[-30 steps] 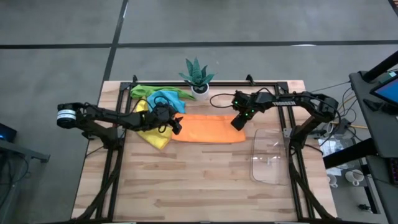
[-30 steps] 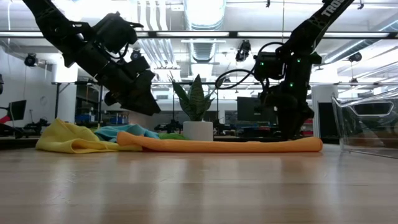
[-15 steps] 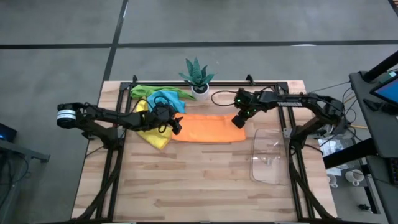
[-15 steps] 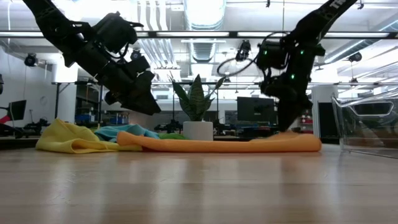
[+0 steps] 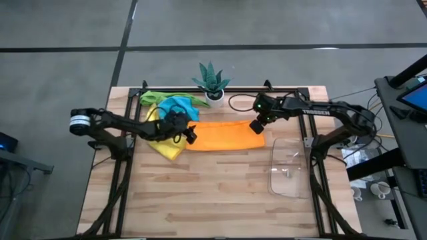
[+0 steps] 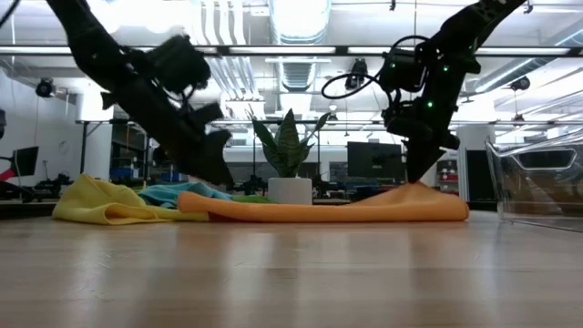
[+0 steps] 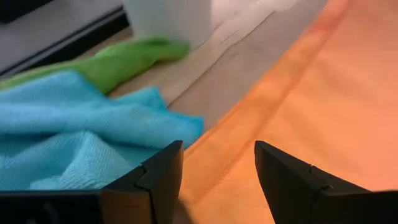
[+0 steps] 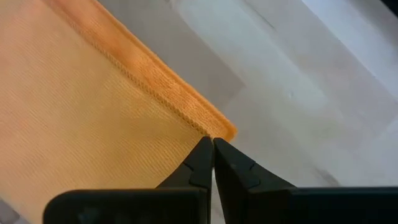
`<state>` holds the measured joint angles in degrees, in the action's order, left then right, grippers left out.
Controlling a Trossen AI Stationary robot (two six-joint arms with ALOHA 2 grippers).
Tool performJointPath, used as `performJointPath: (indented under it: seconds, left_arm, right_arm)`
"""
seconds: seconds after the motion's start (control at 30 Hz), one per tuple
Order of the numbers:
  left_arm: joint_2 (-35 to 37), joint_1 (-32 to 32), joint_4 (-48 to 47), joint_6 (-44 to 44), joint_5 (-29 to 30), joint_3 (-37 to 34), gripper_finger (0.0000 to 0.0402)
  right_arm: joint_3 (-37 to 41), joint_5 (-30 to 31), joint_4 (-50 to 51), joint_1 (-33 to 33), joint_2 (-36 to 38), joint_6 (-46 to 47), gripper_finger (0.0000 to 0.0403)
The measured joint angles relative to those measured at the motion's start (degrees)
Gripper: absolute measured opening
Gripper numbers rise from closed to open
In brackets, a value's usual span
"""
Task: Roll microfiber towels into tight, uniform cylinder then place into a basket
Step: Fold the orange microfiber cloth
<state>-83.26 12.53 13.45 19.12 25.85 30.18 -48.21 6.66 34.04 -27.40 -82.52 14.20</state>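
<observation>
An orange towel (image 5: 225, 136) lies spread flat in the middle of the table. My right gripper (image 5: 255, 127) is shut on its far right corner, which stands up in a small peak (image 6: 410, 189). My left gripper (image 5: 190, 135) hangs open, slanting down just over the towel's left end; in the left wrist view its fingers (image 7: 217, 177) stand on either side of the towel's far hem, and I cannot tell whether they touch it. Yellow (image 5: 163, 144), light blue (image 5: 175, 105) and green (image 5: 157, 99) towels lie heaped at the far left. The clear basket (image 5: 290, 170) stands at the right. My right gripper pinches the orange towel's far right corner (image 8: 222, 130) between its two fingertips (image 8: 202, 163), at the hemmed edge. The fingers come from above, pointing steeply down. The corner is raised a little off the table while the remainder of the towel lies flat.
A spiky green plant in a white pot (image 5: 212, 83) stands at the far edge, just behind the towel. The black frame rails (image 5: 287, 89) run along the far and side edges. Bare wood (image 5: 200, 193) fills the near half of the table.
My right gripper has risen a little and tipped, and the orange towel's far right corner has come up with it into a small peak; the rest of the towel has stayed flat. My left gripper has sunk toward the towel's left end.
</observation>
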Motion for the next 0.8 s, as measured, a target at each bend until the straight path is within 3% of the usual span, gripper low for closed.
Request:
performJointPath:
  seconds: [0.27, 0.5, 0.73, 0.8]
  left_arm:
    - [-6.48, 4.81, -3.98, -0.05, 1.12, 4.84, 0.0185]
    - [-4.33, 4.63, -19.10, -0.41, 1.08, 10.19, 0.0185]
    - [-2.44, 4.60, -24.47, -2.67, -12.45, 12.99, 0.0185]
    - [-2.42, 4.53, -24.45, -3.96, -13.42, 13.45, 0.0185]
  right_arm:
    - [0.00, -0.36, -0.20, 0.00, -0.92, -0.55, 0.0009]
    - [0.00, -0.48, -0.38, 0.00, -0.88, -1.17, 0.0009]
    - [0.00, -0.57, -0.52, 0.00, -0.88, -1.18, 0.0009]
    - [0.00, -0.57, -0.52, 0.00, -0.88, -1.19, 0.0009]
